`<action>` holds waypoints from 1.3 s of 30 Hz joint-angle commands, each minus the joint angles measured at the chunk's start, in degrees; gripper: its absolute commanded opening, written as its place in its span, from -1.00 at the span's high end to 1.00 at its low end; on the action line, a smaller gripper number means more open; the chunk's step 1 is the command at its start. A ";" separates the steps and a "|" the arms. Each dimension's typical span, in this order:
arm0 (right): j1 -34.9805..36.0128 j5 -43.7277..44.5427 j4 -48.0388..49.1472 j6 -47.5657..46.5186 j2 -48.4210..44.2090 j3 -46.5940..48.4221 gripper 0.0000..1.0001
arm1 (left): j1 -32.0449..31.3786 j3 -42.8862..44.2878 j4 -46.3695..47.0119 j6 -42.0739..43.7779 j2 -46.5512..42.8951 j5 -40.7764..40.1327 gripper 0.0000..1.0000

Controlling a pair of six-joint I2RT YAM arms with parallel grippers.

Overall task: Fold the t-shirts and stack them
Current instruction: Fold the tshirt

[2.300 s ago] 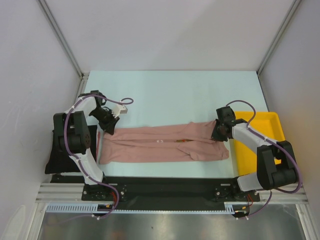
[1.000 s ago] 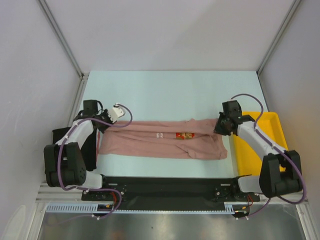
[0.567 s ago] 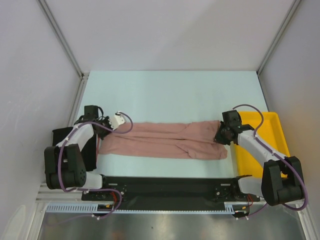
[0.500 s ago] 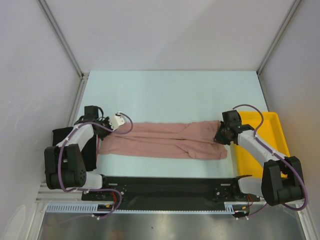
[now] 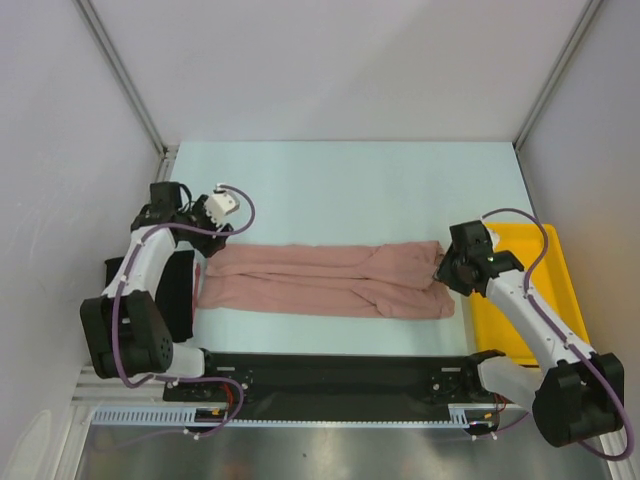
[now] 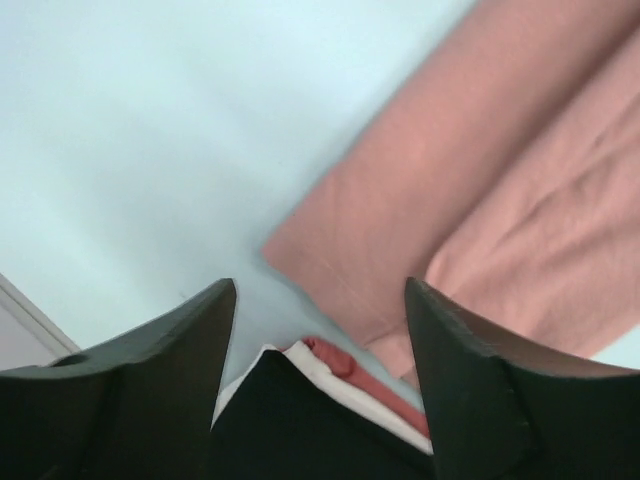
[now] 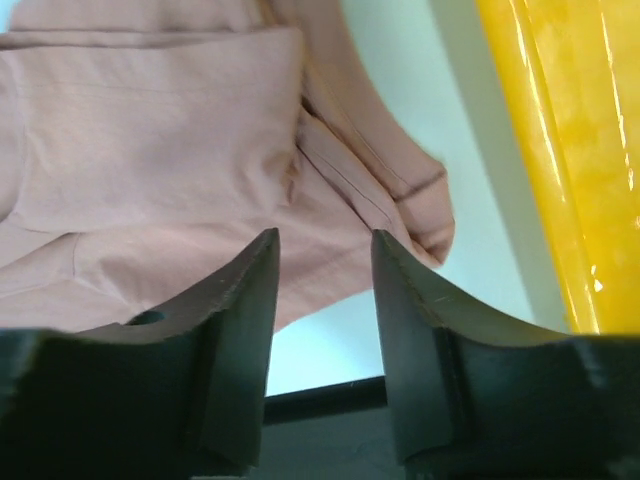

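The dusty pink t-shirt point(image 5: 325, 280) lies folded into a long narrow strip across the near part of the table. Its left corner point(image 6: 400, 200) shows in the left wrist view and its right end point(image 7: 180, 150) in the right wrist view. My left gripper point(image 5: 203, 230) point(image 6: 318, 290) hovers open just off the strip's far left corner, with nothing between its fingers. My right gripper point(image 5: 443, 268) point(image 7: 324, 237) stands open over the strip's right end and holds nothing. The black t-shirt point(image 5: 178, 300) point(image 6: 300, 430) lies at the left edge, beside the left arm.
A yellow tray point(image 5: 545, 250) point(image 7: 560, 150) stands at the right, close beside the right arm. White walls enclose the table on three sides. A black rail point(image 5: 330, 365) runs along the near edge.
Both grippers have opened and let go of the pink shirt, which now lies flat. The left gripper has drawn back toward the far left; the right has lifted and shifted slightly to the right.
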 commanded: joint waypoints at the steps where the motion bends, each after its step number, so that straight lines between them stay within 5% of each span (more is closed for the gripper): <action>1: 0.19 1.19 -4.70 5.56 -2.11 -3.87 0.10 | -1.19 -2.26 10.24 -12.34 3.28 -3.91 -0.33; 5: 0.19 -0.83 1.18 8.29 0.42 -7.84 0.72 | -1.90 -0.79 16.44 -18.87 12.05 -14.40 -0.16; 8: 0.28 -1.98 5.32 9.09 4.46 -9.16 0.96 | -2.60 0.28 17.85 -18.61 14.88 -17.66 -0.20; 19: -3.84 -0.40 15.69 3.82 21.77 -2.49 1.00 | -5.85 -15.35 15.32 -7.46 8.68 -18.54 -0.19; 23: -4.47 1.80 17.36 -0.66 31.87 7.69 1.00 | -7.96 -25.36 12.50 1.16 0.95 -17.93 -0.16; 28: -4.29 -0.04 17.02 -3.65 47.05 27.63 1.00 | -12.17 -27.67 3.81 4.60 -5.40 -16.43 -0.18; 32: -3.76 -2.24 14.65 -3.92 57.61 41.97 1.00 | -17.27 -28.37 -0.15 1.00 -6.99 -14.86 -0.17; 39: -1.22 -9.45 9.38 -6.46 78.10 72.27 1.00 | -37.11 -26.01 -2.89 -11.47 -7.26 -7.48 -0.22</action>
